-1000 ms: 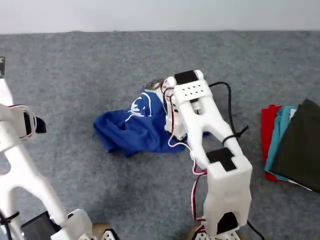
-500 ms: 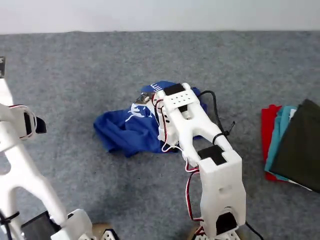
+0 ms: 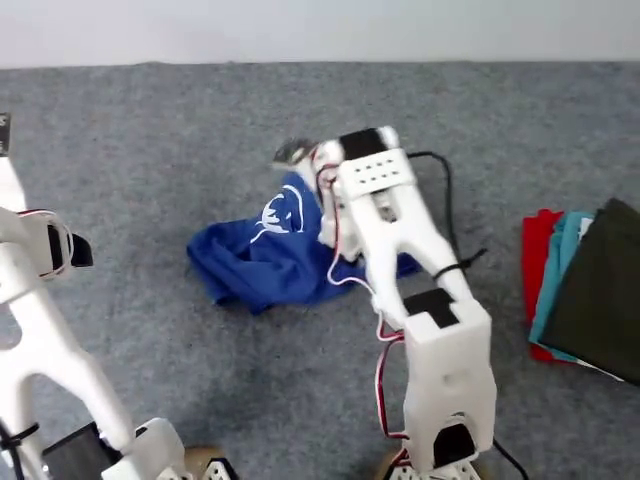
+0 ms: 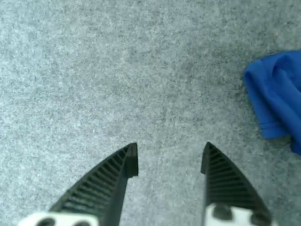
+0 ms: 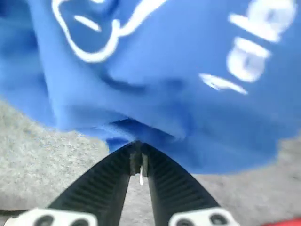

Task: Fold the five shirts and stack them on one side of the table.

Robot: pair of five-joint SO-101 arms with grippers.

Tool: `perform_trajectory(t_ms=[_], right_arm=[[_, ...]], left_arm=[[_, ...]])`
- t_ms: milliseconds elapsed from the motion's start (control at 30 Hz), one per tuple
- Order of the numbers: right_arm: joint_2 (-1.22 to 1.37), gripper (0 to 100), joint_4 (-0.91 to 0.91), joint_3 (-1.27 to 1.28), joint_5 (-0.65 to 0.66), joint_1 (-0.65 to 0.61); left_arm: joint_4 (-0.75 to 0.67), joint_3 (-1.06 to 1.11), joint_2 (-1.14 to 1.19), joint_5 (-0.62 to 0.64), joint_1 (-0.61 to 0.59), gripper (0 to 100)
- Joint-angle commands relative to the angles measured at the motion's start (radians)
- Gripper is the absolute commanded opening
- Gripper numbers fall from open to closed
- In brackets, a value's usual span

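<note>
2 white arms (image 3: 400, 235), black ribbed pincers (image 4: 170, 153)

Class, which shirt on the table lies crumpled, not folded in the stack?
The blue shirt with the white print, bunched up in the middle; the red, teal and dark shirts lie flat, stacked at one side.

Grey carpet-like table cover (image 3: 170, 110) runs across the whole scene, speckled, short pile, same texture close up in the left wrist view. Plain white wall (image 3: 320, 30) forms a strip along the far edge. Small dark object (image 3: 3, 135) is cut off at the far-left edge, can't tell what.
</note>
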Motion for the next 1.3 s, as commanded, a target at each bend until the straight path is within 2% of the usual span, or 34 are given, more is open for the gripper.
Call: perform_trajectory(t_ms=[0, 300, 433, 700, 833, 933, 1067, 1267], right_arm=[[-0.205, 1.0, 0.047, -0.015, 0.012, 0.028], [-0.648, 1.0, 0.047, 0.434, 0.037, 0.038], [-0.736, 1.0, 0.044, 0.562, 0.048, 0.031], [-0.424, 3.0, -0.117, 0.563, 0.038, -0.062], [-0.245, 14.5, -0.122, 0.439, -0.032, -0.166], [-0.163, 22.5, -0.027, 0.315, -0.055, -0.226], [-0.137, 22.7, 0.045, 0.229, -0.063, -0.234], [-0.255, 22.7, 0.045, 0.322, -0.040, -0.171]], left_arm=[[0.005, -0.005, -0.037, -0.006, 0.005, 22], [0.011, -0.005, -0.037, -0.002, 0.095, 22], [0.011, -0.005, -0.037, 0.000, 0.106, 22], [0.015, -0.005, -0.037, 0.002, 0.104, 22], [0.020, -0.005, -0.038, 0.002, 0.101, 22], [0.020, -0.005, -0.077, 0.002, 0.103, 22], [0.018, -0.004, -0.140, 0.002, 0.107, 22], [0.018, 0.018, -0.161, -0.003, 0.106, 22]])
